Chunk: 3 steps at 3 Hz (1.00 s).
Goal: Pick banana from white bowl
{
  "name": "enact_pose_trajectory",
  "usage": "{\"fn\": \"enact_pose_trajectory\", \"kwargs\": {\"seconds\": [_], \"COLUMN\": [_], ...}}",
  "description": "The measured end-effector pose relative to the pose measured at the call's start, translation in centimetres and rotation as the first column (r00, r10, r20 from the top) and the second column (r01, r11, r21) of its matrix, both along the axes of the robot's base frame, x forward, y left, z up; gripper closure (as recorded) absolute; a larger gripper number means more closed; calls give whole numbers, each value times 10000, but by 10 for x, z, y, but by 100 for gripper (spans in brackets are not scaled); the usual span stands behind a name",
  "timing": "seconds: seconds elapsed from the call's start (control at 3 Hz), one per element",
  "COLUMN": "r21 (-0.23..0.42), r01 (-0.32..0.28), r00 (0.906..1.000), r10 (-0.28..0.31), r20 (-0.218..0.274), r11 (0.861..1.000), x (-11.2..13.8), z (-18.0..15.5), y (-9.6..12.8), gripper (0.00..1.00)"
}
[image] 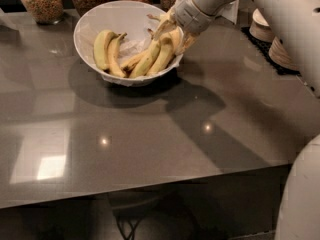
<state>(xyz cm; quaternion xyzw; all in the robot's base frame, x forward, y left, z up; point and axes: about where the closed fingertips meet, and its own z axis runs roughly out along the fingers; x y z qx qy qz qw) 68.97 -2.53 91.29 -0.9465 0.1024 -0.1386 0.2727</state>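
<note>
The white bowl (86, 26), lined with crumpled white paper, stands at the back of the dark table. Several bananas lie in it. A shorter, plumper pair (103, 49) lies on the left. The long slim banana (161, 60) leans against the right wall next to another long one (142, 63). My gripper (174, 33) reaches in over the bowl's right rim and sits at the upper ends of these long bananas, their stem tips showing to the left of the fingers. The banana rests in the bowl.
Glass jars of grains (43, 1) line the table's back edge behind the bowl. Stacked cream plates and small bowls (274, 34) stand at the right. My arm (280, 9) crosses the upper right. The table's front edge (150, 184) runs below.
</note>
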Motion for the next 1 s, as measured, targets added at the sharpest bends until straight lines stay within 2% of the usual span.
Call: {"fn": "enact_pose_trajectory", "kwargs": {"seconds": [0.33,1.0], "r21": [-3,-462], "r01": [18,155], "r00": [10000,9997], "r10": [-18,-162], "r20": [-46,-164], "r11": [10000,9988], "x": [2,1], "z": [-2,-4], "y": [0,4], "gripper": [58,99]}}
